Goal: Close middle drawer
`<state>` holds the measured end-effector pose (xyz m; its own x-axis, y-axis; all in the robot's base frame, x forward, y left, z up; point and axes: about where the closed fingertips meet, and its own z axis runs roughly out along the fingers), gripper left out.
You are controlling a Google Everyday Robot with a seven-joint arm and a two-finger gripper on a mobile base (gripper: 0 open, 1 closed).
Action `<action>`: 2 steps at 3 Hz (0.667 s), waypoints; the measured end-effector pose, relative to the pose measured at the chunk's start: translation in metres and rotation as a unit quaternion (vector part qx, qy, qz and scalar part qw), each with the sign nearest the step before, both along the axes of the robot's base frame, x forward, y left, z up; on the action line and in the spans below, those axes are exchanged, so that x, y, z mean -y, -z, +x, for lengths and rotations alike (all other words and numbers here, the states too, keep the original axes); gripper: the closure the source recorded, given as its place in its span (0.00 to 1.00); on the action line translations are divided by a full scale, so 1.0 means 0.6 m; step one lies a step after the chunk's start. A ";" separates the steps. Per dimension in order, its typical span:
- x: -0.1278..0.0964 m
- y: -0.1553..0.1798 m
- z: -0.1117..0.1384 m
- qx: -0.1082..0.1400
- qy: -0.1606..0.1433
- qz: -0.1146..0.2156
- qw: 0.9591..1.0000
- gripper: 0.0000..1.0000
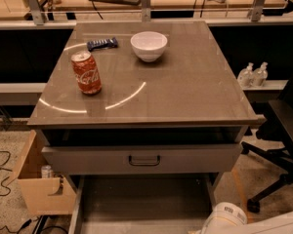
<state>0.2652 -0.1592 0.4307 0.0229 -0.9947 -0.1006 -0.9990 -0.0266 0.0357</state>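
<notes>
The middle drawer [141, 204] is pulled far out at the bottom of the grey cabinet. Its bare grey floor and side walls show, while its low front and handle lie below the picture's edge. Above it, the taller-fronted top drawer [88, 160] with a dark loop handle [144, 160] stands slightly open under the tabletop. A white rounded part of my arm [224, 221] shows at the bottom right, beside the drawer's right wall. The gripper itself is out of view below the bottom edge.
On the tabletop [185, 91] stand a red cola can [86, 73], a white bowl [149, 45] and a blue snack bar [102, 44]. A cardboard box [36, 189] sits left of the cabinet. A black office chair [283, 130] and two bottles [253, 74] are at the right.
</notes>
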 end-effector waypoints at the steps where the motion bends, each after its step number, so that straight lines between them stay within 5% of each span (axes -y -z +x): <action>1: -0.017 0.020 0.004 -0.002 -0.006 0.004 1.000 0.40; 2: -0.018 0.022 0.003 -0.002 -0.006 0.004 1.000 0.63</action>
